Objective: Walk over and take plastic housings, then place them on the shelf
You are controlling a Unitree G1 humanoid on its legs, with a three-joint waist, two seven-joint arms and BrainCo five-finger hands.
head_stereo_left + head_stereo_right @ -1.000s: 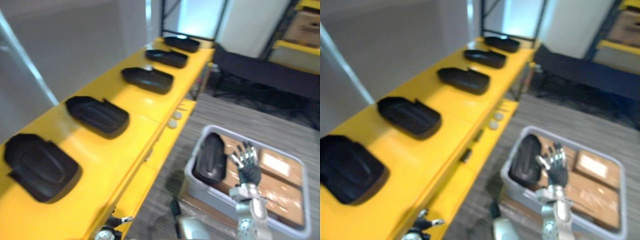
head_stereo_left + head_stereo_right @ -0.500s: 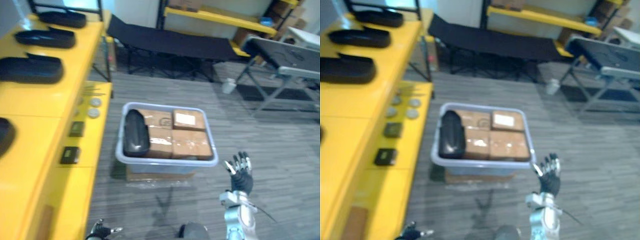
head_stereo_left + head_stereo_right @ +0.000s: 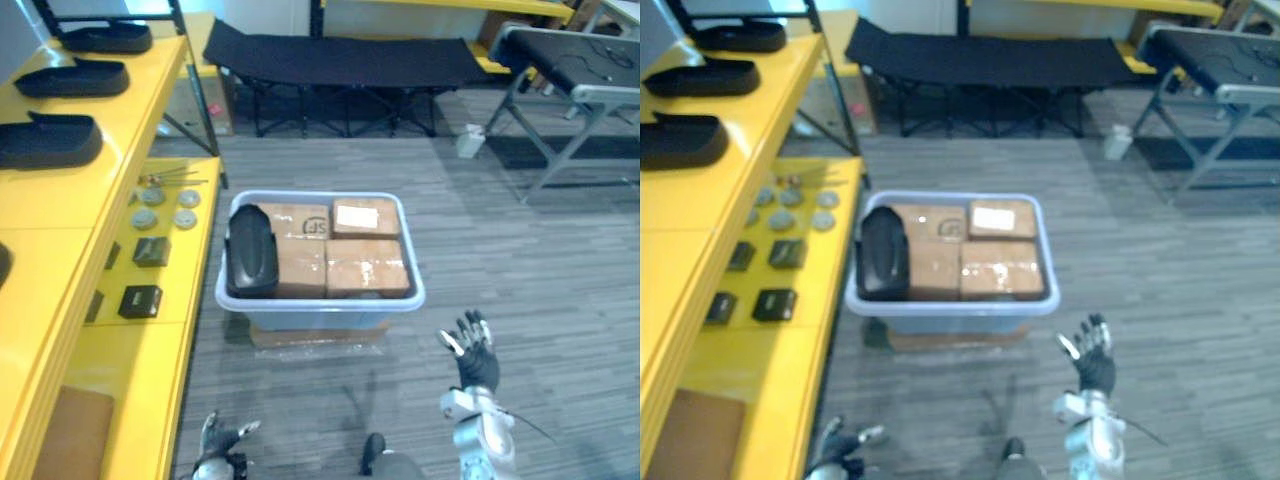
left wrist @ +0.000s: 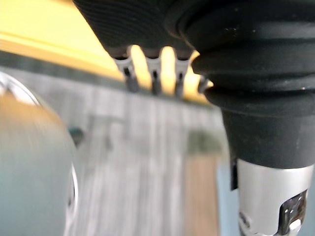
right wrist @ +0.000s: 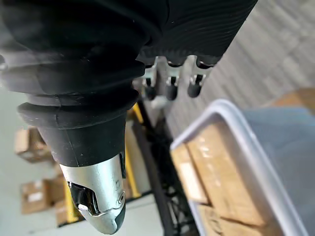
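One black plastic housing (image 3: 251, 251) is seen along the left wall inside the grey bin (image 3: 320, 300), beside cardboard boxes (image 3: 365, 268). More housings (image 3: 45, 140) are laid on the yellow shelf (image 3: 60, 210). The right hand (image 3: 474, 360) is held empty, fingers spread, over bare floor (image 3: 540, 270) off the bin's near right corner. The left hand (image 3: 222, 443), loosely open, is seen low by the shelf's edge.

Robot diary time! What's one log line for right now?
right hand: open, empty, short of pale grey plastic bin | black plastic housing: lying in bin, untouched | left hand: open, empty

Nearest shelf housing (image 3: 3, 266), mostly beyond the view's left edge
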